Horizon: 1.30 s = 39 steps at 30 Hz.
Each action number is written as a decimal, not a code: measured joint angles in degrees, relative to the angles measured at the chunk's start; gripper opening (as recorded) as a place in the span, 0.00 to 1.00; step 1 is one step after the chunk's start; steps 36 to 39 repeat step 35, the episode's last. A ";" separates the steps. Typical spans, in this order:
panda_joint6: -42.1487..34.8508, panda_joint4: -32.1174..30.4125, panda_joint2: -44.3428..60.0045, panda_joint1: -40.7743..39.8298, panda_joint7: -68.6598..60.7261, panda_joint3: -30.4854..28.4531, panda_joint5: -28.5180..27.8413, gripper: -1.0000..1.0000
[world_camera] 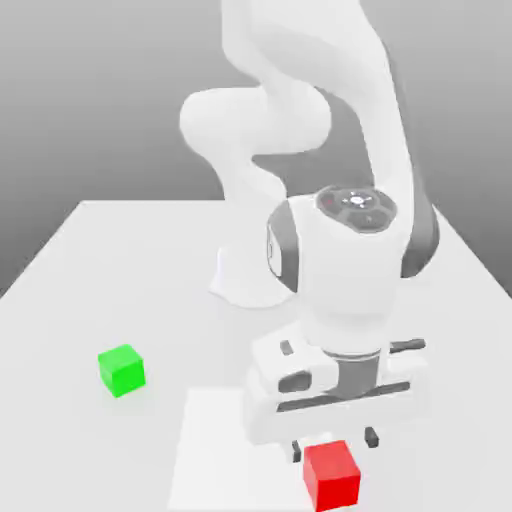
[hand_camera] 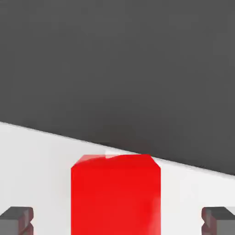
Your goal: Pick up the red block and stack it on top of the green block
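- The small red cube-shaped block [world_camera: 331, 474] sits on the flat white tabletop [world_camera: 80, 300], near the front edge in the exterior view and toward that view's right.
- The white Panda arm's two-finger gripper [world_camera: 336, 441] hangs directly over it, with the dark fingertips [world_camera: 372, 437] just above and behind the block's top edge.
- In the hand view the red block [hand_camera: 115, 195] lies centred between the two grey fingertips [hand_camera: 18, 219], with a clear band of white table on either side; the jaws stand wide apart and grip nothing.
- The small green cube-shaped block [world_camera: 122, 370] rests on the table well apart from the red one, toward the exterior view's left, with nothing on it.
- By my reading, the task is at its start: the approach and lining-up over the red block look done, while the descent, the grasp, the lift, the carry to the green block and the placing are all left.
- The fingertips seem not yet to have come level with the block's sides, though the height gap is hard to judge from these angles.
- The bulky white hand body [world_camera: 340, 385] hides the table behind the red block and most of the fingers' length in the exterior view.
- The hand view cuts off the lower part of the red block and shows the fingertips at their ends alone.
- A paler rectangle [world_camera: 215, 450] on the table under the hand is hard to identify; it may be lighting.
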 joint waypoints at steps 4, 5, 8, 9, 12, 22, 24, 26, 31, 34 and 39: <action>0.00 0.00 0.00 -0.02 0.04 0.02 -0.04 0.00; 0.00 0.00 0.00 -0.03 0.06 0.02 -0.06 0.00; -0.85 -0.17 -1.00 -0.21 -0.05 0.25 0.09 0.00; -2.29 -0.44 -2.70 -0.36 -0.33 0.48 0.45 0.00; -6.91 -1.70 -8.62 -0.83 -0.88 0.44 1.64 0.00; -8.25 -20.73 -29.27 -22.43 18.47 -14.59 -3.11 0.00; -8.26 -24.74 -33.31 -26.95 22.20 -16.91 -3.55 0.00; -6.28 -26.59 -33.19 -28.71 23.44 -18.37 -2.94 0.00; 2.87 -26.89 -24.21 -26.74 20.25 -19.80 2.50 0.00; 6.20 -26.78 -20.61 -26.43 17.76 -19.01 6.10 1.00; 6.20 -26.78 -20.61 -26.40 17.76 -19.01 6.10 1.00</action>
